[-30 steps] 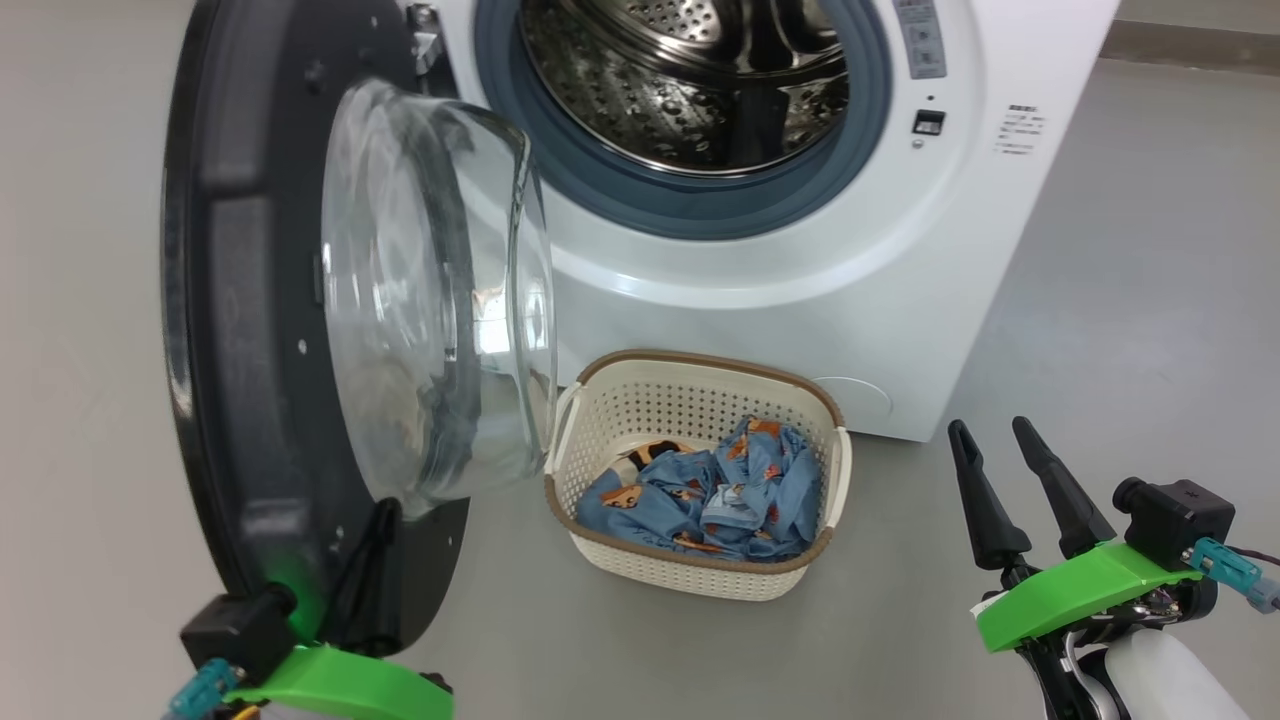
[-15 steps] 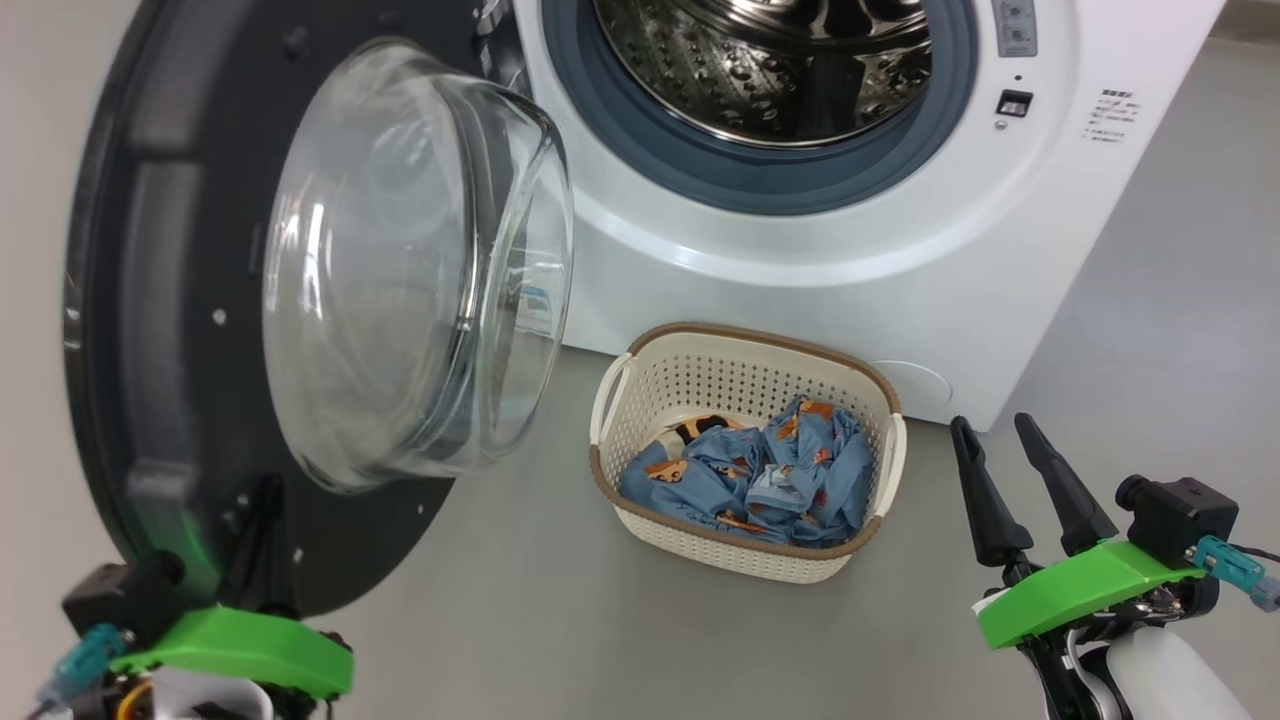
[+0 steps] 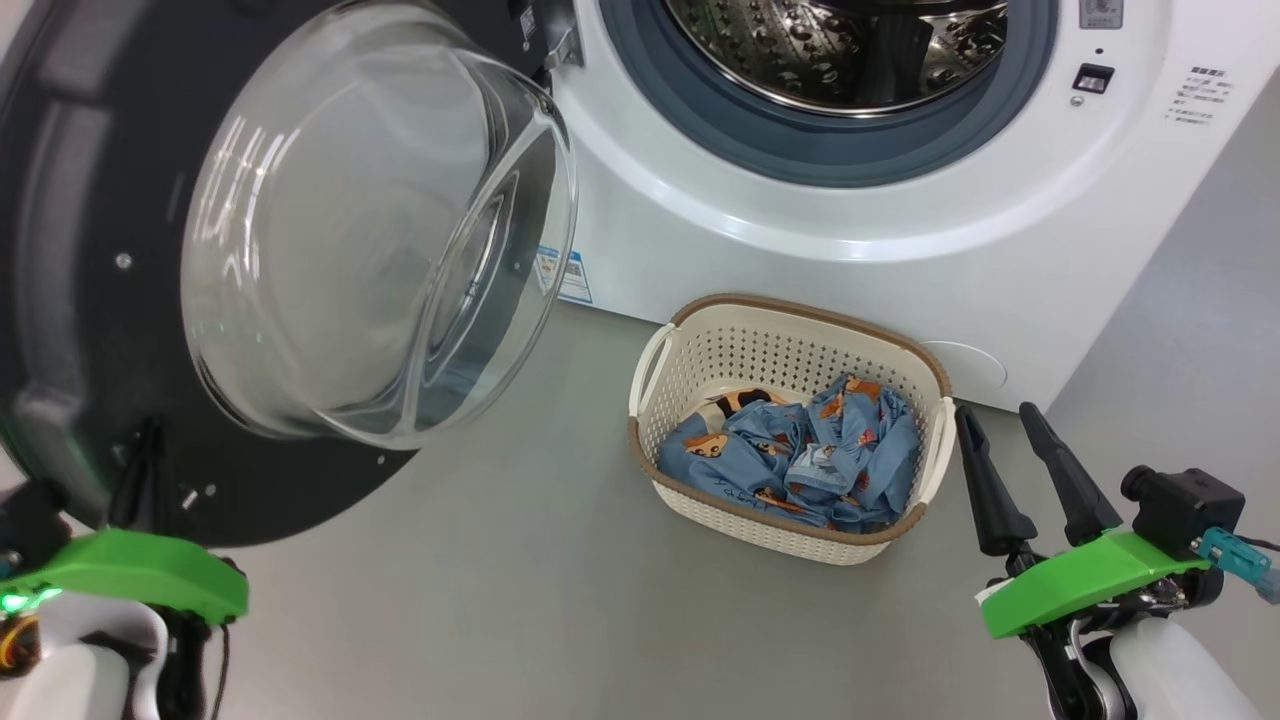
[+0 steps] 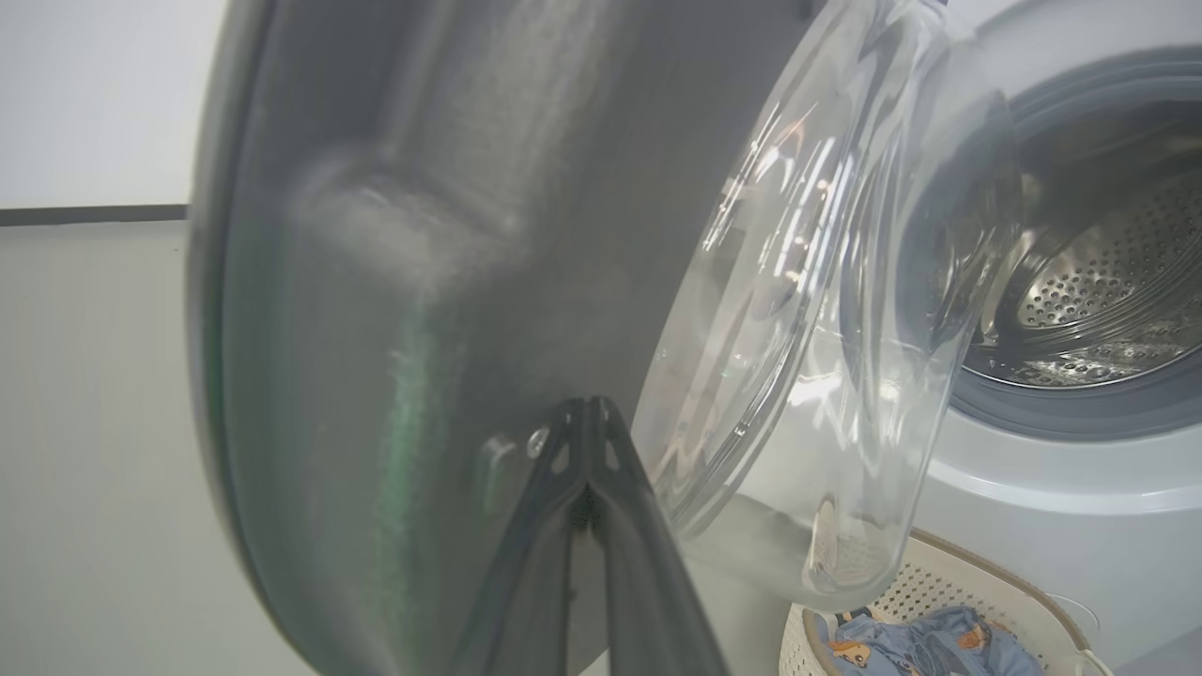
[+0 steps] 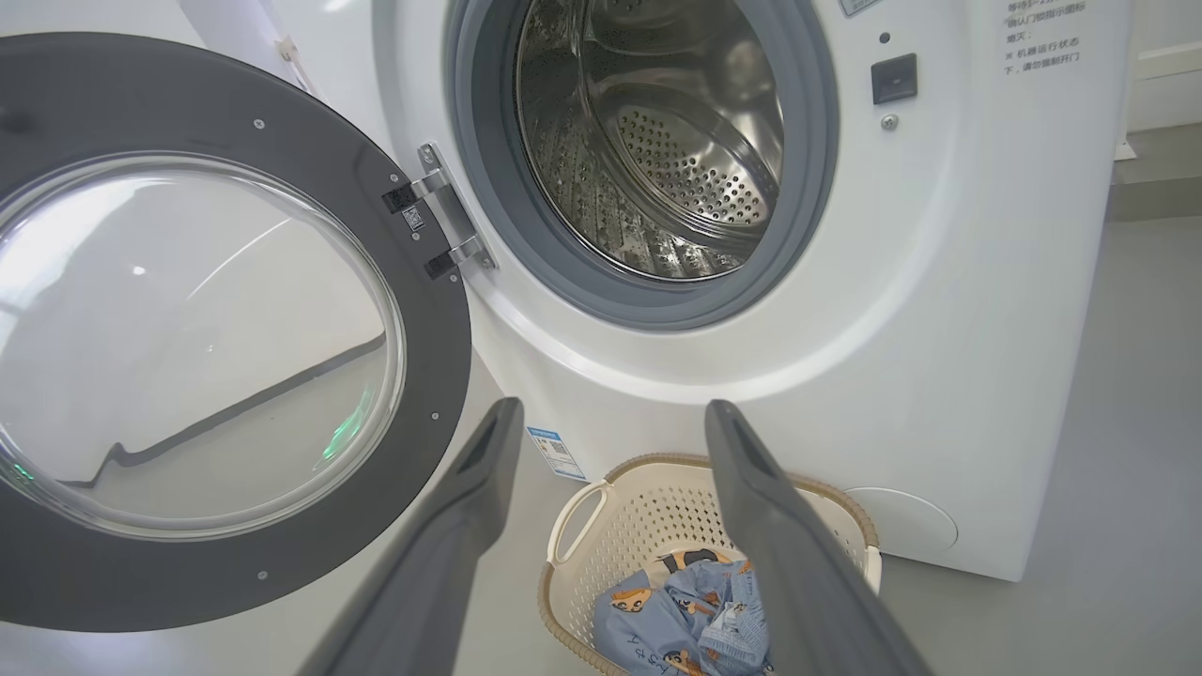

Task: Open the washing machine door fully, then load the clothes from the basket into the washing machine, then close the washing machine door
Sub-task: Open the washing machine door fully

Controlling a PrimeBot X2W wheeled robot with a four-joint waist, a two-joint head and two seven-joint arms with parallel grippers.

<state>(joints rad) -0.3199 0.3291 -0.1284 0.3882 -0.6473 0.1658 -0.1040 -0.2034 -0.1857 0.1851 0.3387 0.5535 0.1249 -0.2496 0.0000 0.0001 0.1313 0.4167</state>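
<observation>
At the washing machine door (image 3: 60,300), left gripper (image 4: 587,418) pinched closed; basket (image 3: 800,310) before wide-spread right gripper (image 3: 997,412).

Looks like a bare laundry corner or test room: big white boxy front-loading washing machine (image 3: 800,260) standing on smooth plain grey floor (image 3: 500,600), blank pale wall (image 4: 94,94) behind
</observation>
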